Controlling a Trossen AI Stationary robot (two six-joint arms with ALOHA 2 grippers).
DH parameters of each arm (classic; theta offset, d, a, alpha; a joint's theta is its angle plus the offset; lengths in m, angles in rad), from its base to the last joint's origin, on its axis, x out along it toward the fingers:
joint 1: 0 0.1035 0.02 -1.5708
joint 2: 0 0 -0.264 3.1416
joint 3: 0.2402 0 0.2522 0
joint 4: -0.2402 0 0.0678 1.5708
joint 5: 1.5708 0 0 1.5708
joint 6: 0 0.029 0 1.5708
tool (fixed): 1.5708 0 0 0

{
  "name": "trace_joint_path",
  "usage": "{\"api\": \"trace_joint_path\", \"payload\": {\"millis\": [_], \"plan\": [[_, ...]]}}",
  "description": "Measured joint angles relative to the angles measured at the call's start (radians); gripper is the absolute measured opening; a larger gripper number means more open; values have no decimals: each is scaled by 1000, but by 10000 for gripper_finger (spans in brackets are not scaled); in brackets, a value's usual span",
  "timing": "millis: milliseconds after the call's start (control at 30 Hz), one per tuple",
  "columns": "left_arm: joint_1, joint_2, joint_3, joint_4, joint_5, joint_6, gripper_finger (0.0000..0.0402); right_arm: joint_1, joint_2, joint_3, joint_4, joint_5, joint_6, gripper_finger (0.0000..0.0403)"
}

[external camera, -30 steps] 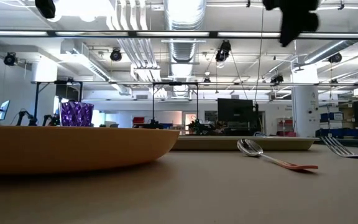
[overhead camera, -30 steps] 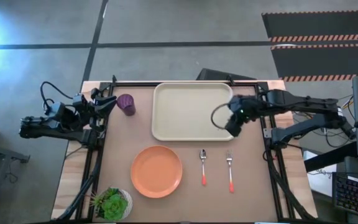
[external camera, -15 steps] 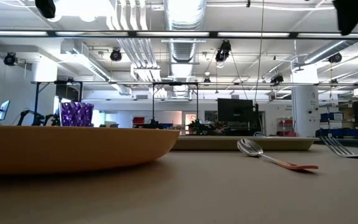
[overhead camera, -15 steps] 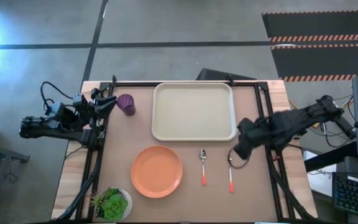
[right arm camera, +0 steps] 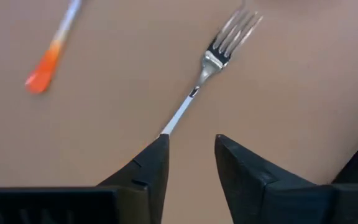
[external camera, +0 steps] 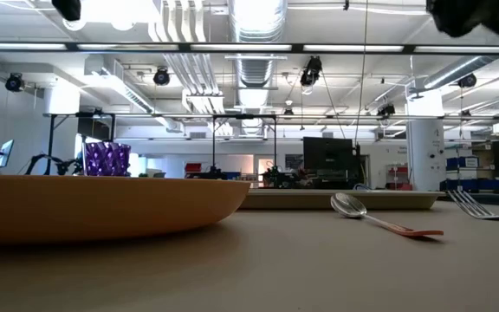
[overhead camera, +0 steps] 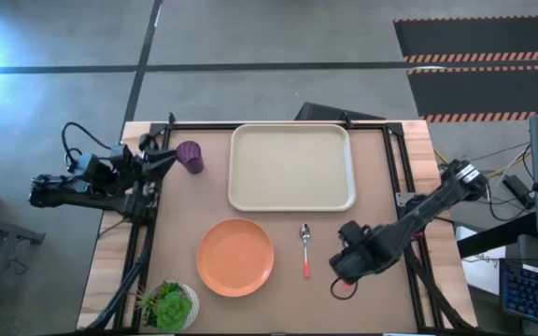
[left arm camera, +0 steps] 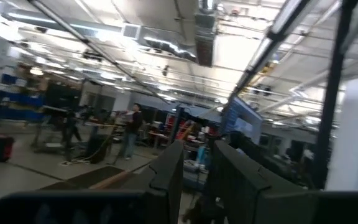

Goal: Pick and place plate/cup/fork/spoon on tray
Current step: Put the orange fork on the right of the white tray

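The right gripper (right arm camera: 188, 155) hangs over the fork (right arm camera: 219, 53) at the bench's (overhead camera: 381, 308) four o'clock, fingers parted and empty. The spoon (overhead camera: 305, 248) lies beside it, the plate (overhead camera: 235, 257) at seven, the tray (overhead camera: 291, 167) at twelve, the cup (overhead camera: 191, 156) at ten by the left gripper (overhead camera: 162, 157), whose fingers are slightly parted and empty.

We are finding no text, label, brand, number or sign that we can read in any of these views. We are seeing distant screens and fixtures in the room beyond the table, but whatever marks they carry are too small or blurred for us to make out.
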Motion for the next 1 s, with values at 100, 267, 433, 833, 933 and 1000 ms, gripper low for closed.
{"api": "trace_joint_path", "payload": {"millis": [100,267,433,833,933,1000], "plan": [[0,-2,0,0,27,0,73,-1,62,8,5,-6,72,148],[0,-1,0,0,31,-1,73,1,111,7,4,-27,270,161],[0,0,0,0,52,-1,73,1,121,-10,25,-17,413,162],[0,0,1,0,64,-1,73,1,124,-191,275,-46,424,162],[0,0,1,0,75,-1,73,0,115,-247,358,-47,428,162],[0,0,1,1,75,-2,73,0,105,-274,393,-45,437,162]]}}
